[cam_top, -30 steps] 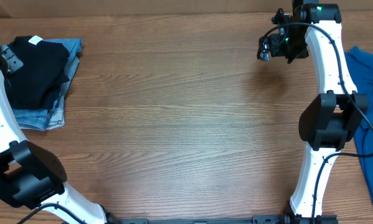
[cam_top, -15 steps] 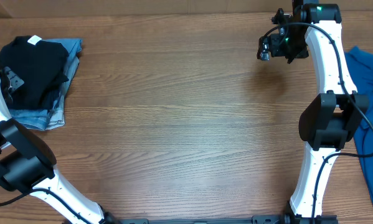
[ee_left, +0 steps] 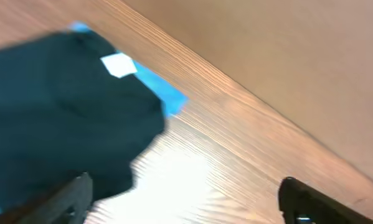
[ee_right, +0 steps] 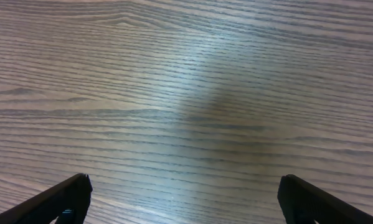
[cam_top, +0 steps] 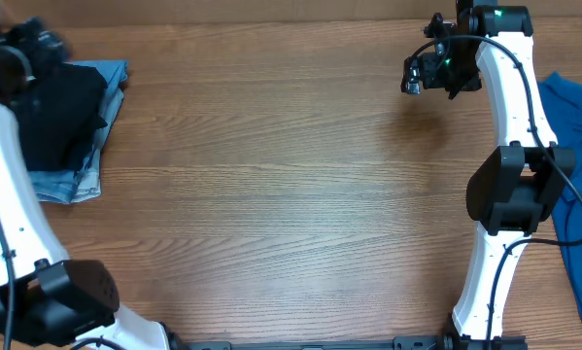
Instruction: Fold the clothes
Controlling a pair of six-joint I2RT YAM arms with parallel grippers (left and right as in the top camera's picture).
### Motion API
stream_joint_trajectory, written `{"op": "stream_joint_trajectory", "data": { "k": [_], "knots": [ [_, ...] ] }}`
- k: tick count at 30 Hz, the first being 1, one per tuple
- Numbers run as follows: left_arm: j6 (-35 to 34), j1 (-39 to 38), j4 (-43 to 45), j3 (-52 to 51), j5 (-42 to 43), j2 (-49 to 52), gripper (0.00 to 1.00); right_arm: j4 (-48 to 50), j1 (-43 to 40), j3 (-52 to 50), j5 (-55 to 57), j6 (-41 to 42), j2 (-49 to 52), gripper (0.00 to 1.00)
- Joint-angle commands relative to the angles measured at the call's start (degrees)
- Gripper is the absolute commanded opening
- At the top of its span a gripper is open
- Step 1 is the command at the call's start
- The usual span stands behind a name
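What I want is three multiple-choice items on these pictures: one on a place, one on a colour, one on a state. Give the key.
1. Where does the black T-shirt lie?
A. On the folded jeans, at the left edge of the table
B. In the middle
C. At the near edge

2. What colour is the garment at the right edge?
A. Red
B. Bright blue
C. White

3. How is the right hand?
A. Shut on the T-shirt
B. Shut on the garment
C. Open, empty, over bare wood

Key: 1 A, dark cloth covers the denim in the overhead view; 2 B, blue fabric shows at the right border; 3 C, its fingers stand wide apart with only wood grain between.
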Motion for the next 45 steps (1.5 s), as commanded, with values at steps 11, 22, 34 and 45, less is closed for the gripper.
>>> {"op": "stream_joint_trajectory", "data": {
  "k": [11, 22, 34, 45],
  "knots": [
    [-1.95, -4.39, 0.07, -0.24, 2.69, 1.62, 1.00, 0.22, 0.15, 0.50, 0.37, -0.20, -0.46, 1.00],
    [-1.95, -4.39, 0.07, -0.24, 2.69, 1.62, 1.00, 0.20, 0.15, 0.50, 0.37, -0.20, -0.46, 1.00],
    [-1.95, -4.39, 0.07, -0.24, 2.69, 1.62, 1.00, 0.17, 4.17, 0.50, 0.37, -0.20, -21.99, 1.00],
    [-1.95, -4.39, 0.04, -0.24, 2.69, 1.62, 1.00, 0.17, 13.53, 0.33, 0.35, -0.22, -58.49, 1.00]
  ]
}}
